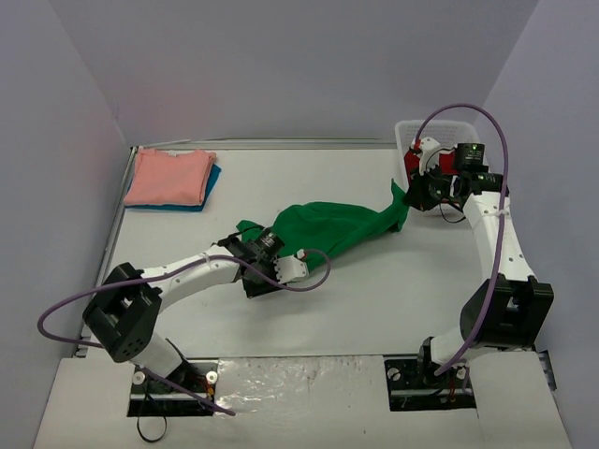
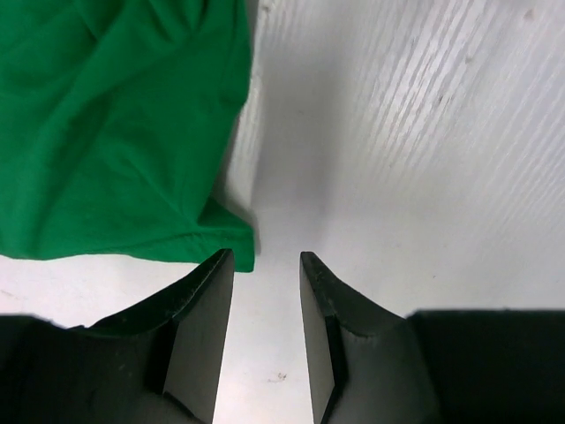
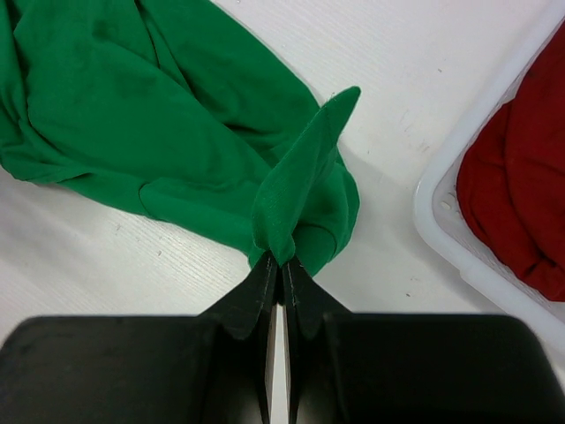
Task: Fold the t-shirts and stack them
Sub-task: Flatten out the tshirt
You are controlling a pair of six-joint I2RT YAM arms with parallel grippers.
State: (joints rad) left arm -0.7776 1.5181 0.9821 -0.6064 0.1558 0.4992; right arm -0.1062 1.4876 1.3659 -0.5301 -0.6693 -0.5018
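A bright green t-shirt [image 1: 328, 229] lies crumpled and stretched out across the middle of the table. My right gripper [image 3: 282, 263] is shut on a pinched fold at its right end [image 3: 300, 177], near the basket. My left gripper [image 2: 267, 258] stands open at the shirt's left end; bare table shows between its fingers, and a shirt corner [image 2: 234, 252] lies just beside the left fingertip. In the top view the left gripper [image 1: 251, 267] and the right gripper [image 1: 404, 198] sit at opposite ends of the shirt. A folded salmon-pink t-shirt [image 1: 168, 176] lies on a teal-blue one [image 1: 211, 182] at the back left.
A white mesh basket [image 1: 408, 127] at the back right holds a red t-shirt [image 3: 521, 194]; its rim [image 3: 441, 221] is close to my right gripper. Grey walls enclose the table at the left, back and right.
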